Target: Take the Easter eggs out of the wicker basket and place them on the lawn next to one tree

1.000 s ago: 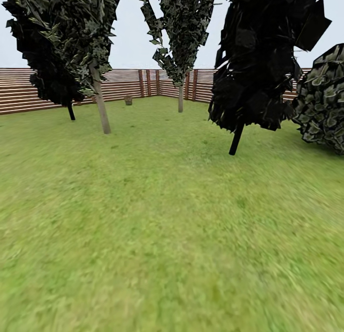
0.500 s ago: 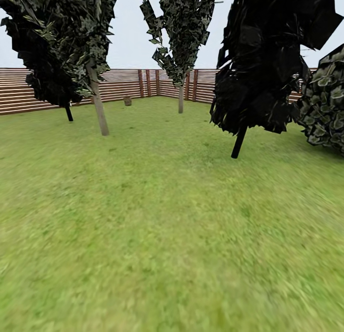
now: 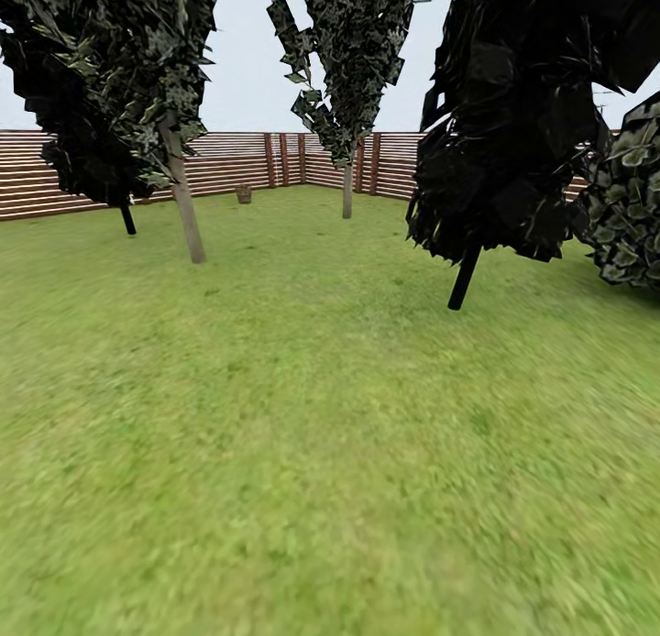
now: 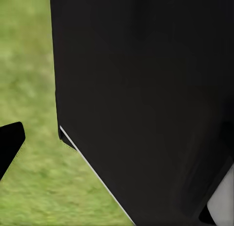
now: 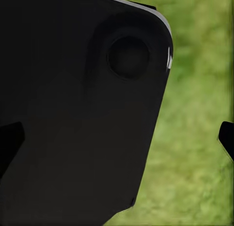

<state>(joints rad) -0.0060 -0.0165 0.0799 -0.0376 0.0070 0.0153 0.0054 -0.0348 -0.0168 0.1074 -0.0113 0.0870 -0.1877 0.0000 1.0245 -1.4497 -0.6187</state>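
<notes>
Distant wicker basket [image 3: 243, 193] across lawn [image 3: 321, 434]

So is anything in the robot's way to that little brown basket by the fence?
Nothing visible is. The wicker basket sits far off near the fence, with open lawn leading there. Pale-trunked trees stand to either side.

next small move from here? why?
Probably keep rolling forward, bearing slightly left, toward the small brown basket far off by the fence. It sits beyond the pale-trunked tree, with open lawn in between, well out of arm's reach. Eggs can't be made out at this range.
</notes>
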